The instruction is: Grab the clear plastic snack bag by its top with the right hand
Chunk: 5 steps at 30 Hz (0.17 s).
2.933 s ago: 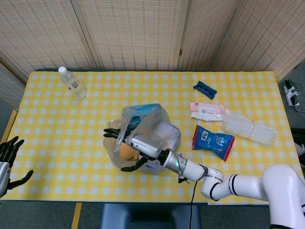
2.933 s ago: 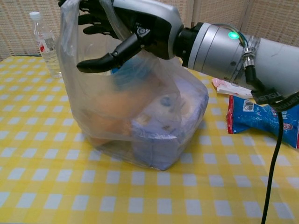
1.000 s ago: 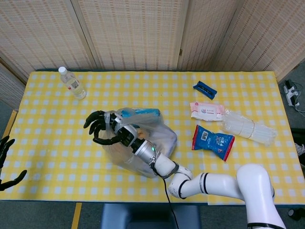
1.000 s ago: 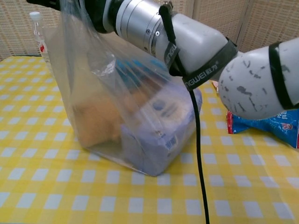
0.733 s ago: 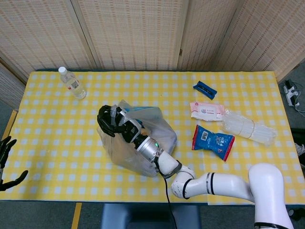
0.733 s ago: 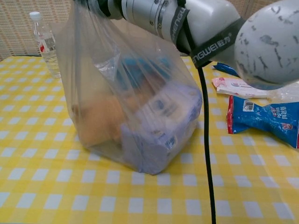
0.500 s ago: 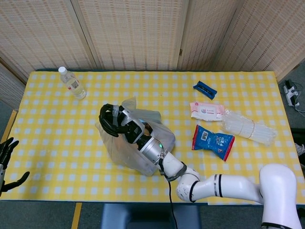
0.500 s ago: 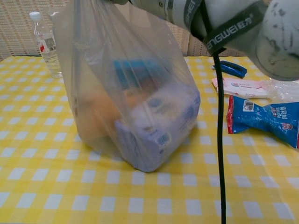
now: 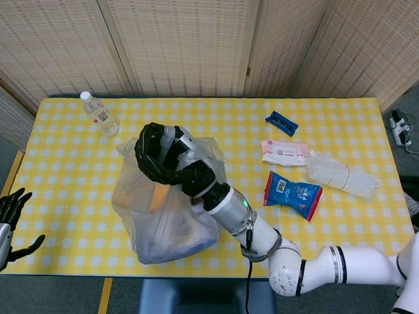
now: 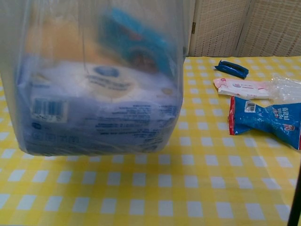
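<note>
The clear plastic snack bag (image 9: 163, 219) hangs in the air above the yellow checked table (image 9: 72, 163), its gathered top clenched in my right hand (image 9: 163, 157). In the chest view the bag (image 10: 94, 89) fills the left half of the picture, its bottom clear of the tabletop. Through the plastic I see a white and blue pack, an orange item and a blue packet. The right hand itself is out of the chest view. My left hand (image 9: 12, 219) is at the far left edge, off the table, fingers spread and holding nothing.
A water bottle (image 9: 99, 114) stands at the back left. On the right lie a dark blue packet (image 9: 281, 122), a pink and white wipes pack (image 9: 284, 152), a blue and red snack bag (image 9: 292, 194) and a clear sleeve of cups (image 9: 342, 174).
My right hand closed on the bag's top and raised it; the bag left the table and now hangs close to the chest camera. The left hand stayed at the edge.
</note>
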{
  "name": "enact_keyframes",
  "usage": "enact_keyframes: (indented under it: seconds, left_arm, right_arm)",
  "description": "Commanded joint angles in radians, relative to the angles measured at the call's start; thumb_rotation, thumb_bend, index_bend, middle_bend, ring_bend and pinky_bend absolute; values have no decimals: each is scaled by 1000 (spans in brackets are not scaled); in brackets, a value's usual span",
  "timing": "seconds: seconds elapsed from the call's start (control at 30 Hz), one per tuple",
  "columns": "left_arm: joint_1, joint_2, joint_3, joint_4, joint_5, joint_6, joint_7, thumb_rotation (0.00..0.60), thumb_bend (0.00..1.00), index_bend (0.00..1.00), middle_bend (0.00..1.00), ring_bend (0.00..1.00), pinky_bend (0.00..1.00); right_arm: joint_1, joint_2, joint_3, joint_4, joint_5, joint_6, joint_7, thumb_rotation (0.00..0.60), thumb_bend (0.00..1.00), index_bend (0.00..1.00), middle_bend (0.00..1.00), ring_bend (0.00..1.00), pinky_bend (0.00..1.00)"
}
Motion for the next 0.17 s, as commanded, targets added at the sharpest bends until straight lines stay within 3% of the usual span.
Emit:
enact_keyframes:
  seconds: [0.03,0.17]
  left_arm:
    - [-1,-1,-2,-1,-4,-2,2,600,284,0,54,3,0]
    - [-4,-3,0,-5,-7,-10,13,600,284,0,54,3,0]
  right_arm:
    - [-16,48,33,-67,46,14,-62,600,586,659,742,740,923]
    - [-22,57,33,-80,76,14,-85,600,585,659,741,741,923]
